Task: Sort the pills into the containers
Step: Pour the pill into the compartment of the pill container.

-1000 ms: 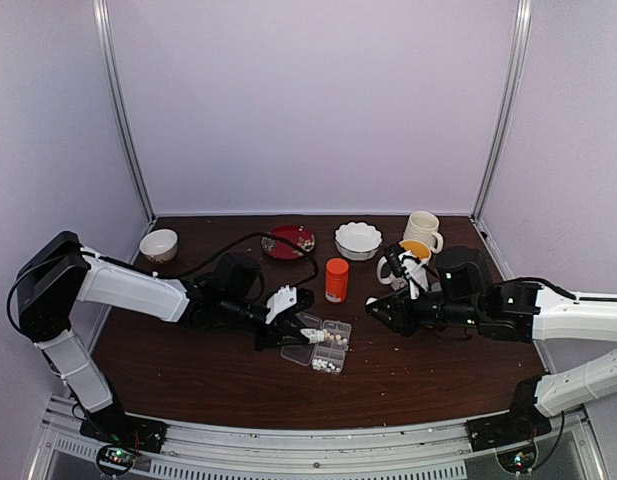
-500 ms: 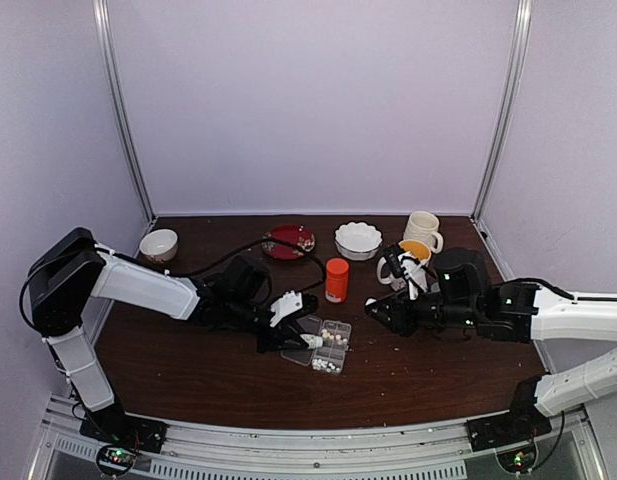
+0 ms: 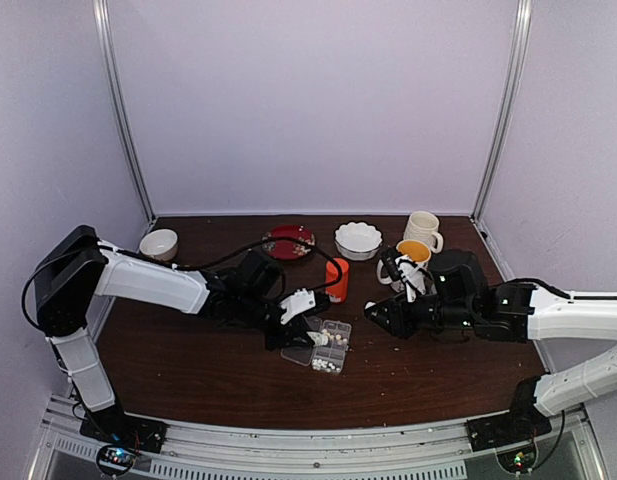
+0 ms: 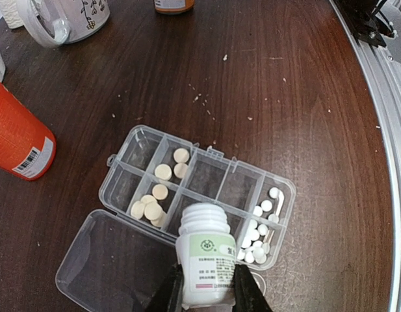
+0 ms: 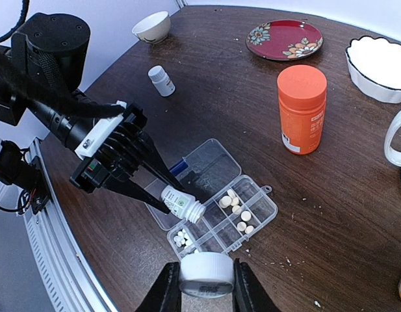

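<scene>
The clear pill organizer (image 4: 242,188) lies open, its lid (image 4: 116,266) flat beside it. Pale yellowish pills (image 4: 162,171) fill two cells on one side, and small white pills (image 4: 258,234) fill the end cells on the other. My left gripper (image 4: 206,286) is shut on an uncapped white pill bottle (image 4: 205,257), tilted mouth-down over the organizer's (image 5: 268,207) middle cells. My right gripper (image 5: 205,289) is shut on a white bottle cap (image 5: 206,273), held just beside the organizer's near edge. In the top view both grippers, left (image 3: 306,322) and right (image 3: 373,309), flank the organizer (image 3: 338,328).
An orange bottle (image 5: 302,107) stands just behind the organizer. A second small white bottle (image 5: 161,80) lies farther left. A red plate (image 5: 283,39), a white scalloped bowl (image 5: 379,65), a small bowl (image 5: 151,26) and two mugs (image 3: 420,232) line the back. Crumbs dot the table.
My left arm has barely moved with the white bottle, keeping it over the organizer's cells. The right gripper with the cap has barely moved.
</scene>
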{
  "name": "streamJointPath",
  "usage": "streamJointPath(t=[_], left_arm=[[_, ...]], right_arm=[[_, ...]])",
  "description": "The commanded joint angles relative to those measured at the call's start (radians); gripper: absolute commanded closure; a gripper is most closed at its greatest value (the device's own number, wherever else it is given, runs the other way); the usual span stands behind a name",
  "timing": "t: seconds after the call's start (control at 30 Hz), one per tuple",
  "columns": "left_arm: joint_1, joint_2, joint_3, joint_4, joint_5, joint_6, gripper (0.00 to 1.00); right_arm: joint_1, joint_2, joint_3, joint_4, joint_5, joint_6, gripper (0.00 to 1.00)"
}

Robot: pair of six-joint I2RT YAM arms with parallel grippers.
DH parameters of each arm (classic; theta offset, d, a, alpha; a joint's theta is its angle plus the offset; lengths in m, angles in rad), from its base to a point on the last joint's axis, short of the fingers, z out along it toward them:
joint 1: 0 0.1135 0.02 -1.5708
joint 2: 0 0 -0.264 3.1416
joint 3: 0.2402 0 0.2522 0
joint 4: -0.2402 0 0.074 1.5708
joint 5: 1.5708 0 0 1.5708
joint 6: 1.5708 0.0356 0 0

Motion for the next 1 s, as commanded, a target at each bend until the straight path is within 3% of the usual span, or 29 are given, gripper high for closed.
streamJointPath(t=[0.0, 0.43, 0.77, 0.97], left_arm=[[-0.021, 0.003, 0.022, -0.037, -0.031, 0.023, 1.00], [-0.031, 0.002, 0.021, -0.028, -0.034, -0.001, 1.00], [-0.032, -0.052, -0.101, 0.172, -0.003, -0.015, 1.00], [-0.031, -0.075, -0.122, 0.190, -0.001, -0.010, 1.00]], right_arm=[[0.001, -0.002, -0.003, 0.004, 0.018, 0.003, 1.00], [0.000, 0.006, 0.002, -0.006, 0.014, -0.001, 1.00], [0.000, 0.009, 0.007, -0.010, 0.002, -0.002, 1.00], [0.001, 0.018, 0.013, -0.011, -0.006, 0.001, 1.00]])
